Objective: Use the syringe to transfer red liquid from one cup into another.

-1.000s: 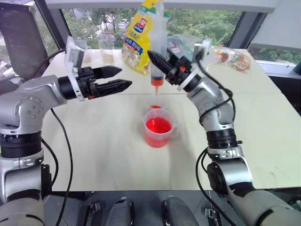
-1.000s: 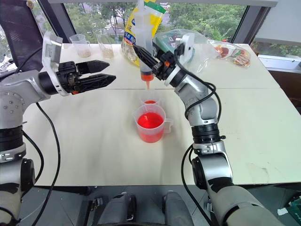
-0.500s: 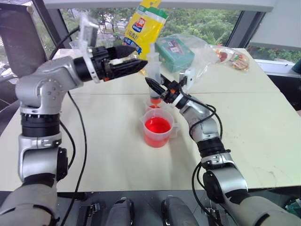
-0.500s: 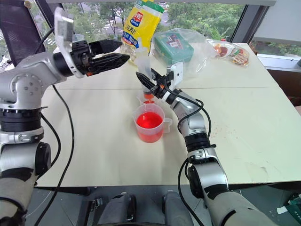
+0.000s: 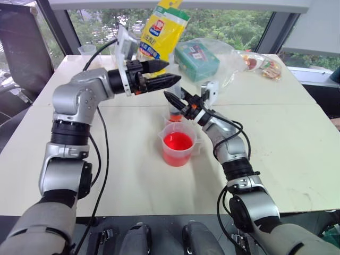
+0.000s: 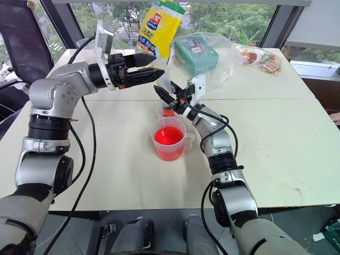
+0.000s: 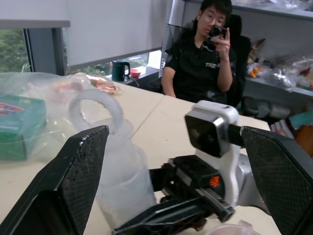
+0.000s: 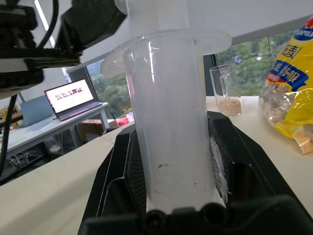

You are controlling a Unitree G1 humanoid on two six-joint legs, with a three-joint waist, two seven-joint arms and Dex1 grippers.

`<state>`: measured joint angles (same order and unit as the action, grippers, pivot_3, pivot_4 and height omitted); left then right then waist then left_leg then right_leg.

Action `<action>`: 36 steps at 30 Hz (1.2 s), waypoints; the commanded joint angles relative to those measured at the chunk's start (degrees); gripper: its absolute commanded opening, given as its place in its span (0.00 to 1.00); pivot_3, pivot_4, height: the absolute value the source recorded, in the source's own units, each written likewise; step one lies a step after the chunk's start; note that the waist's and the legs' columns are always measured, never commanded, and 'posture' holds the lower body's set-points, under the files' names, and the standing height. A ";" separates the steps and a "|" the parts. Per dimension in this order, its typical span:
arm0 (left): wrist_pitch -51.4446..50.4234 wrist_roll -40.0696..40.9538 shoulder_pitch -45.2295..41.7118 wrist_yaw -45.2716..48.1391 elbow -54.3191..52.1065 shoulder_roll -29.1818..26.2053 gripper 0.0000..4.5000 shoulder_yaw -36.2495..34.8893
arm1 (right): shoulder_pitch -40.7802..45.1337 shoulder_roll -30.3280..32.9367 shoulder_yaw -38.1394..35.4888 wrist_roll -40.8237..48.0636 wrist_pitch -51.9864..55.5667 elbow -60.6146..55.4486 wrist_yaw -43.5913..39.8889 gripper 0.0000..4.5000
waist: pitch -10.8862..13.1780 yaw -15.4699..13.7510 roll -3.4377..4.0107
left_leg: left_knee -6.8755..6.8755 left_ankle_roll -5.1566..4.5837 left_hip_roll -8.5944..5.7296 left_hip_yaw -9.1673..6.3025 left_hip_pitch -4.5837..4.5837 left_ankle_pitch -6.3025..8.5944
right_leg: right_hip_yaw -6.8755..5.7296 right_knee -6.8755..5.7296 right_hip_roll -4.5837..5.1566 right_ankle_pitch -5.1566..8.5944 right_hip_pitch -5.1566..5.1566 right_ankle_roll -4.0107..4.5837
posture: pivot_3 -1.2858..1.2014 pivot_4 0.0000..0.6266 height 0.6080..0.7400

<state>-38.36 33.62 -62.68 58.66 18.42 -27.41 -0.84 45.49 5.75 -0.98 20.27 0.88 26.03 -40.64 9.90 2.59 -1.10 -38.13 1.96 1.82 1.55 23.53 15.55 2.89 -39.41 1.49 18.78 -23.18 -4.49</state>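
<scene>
Person (image 7: pixel 203 54) behind right gripper (image 7: pixel 193 215), left-wrist-side.

The yellow bag (image 8: pixel 288 93) seems to read "SEAMILD" on its front; the person's black shirt (image 7: pixel 198 73) shows what looks like "TRE"

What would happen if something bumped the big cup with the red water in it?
The wide beaker would probably slide or slosh rather than tip: it looks broad and low, and the red liquid weighs it down. It is open-topped, so a hard knock could spill. Its clear plastic wall looks thin, so it may flex if squeezed.
</scene>
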 commanded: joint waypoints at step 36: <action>4.72 -7.66 -3.25 6.99 10.09 6.92 0.01 1.80 | 4.09 1.95 -1.43 1.53 3.13 -9.70 -1.26 0.30 | 0.00 -0.02 0.00 | 0.00 0.00 0.00 0.03 0.00 0.00 | 0.00 -0.05 -0.01 0.00 -0.04 0.00 | 0.52 0.24 1.00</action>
<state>-32.24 26.68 -67.24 63.62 29.98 -21.66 -1.94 45.46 8.25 -0.94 19.38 4.92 22.22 -42.41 9.90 2.57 -1.10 -38.13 1.96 1.82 1.59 23.53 15.55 2.89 -39.46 1.49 18.78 -23.22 -4.49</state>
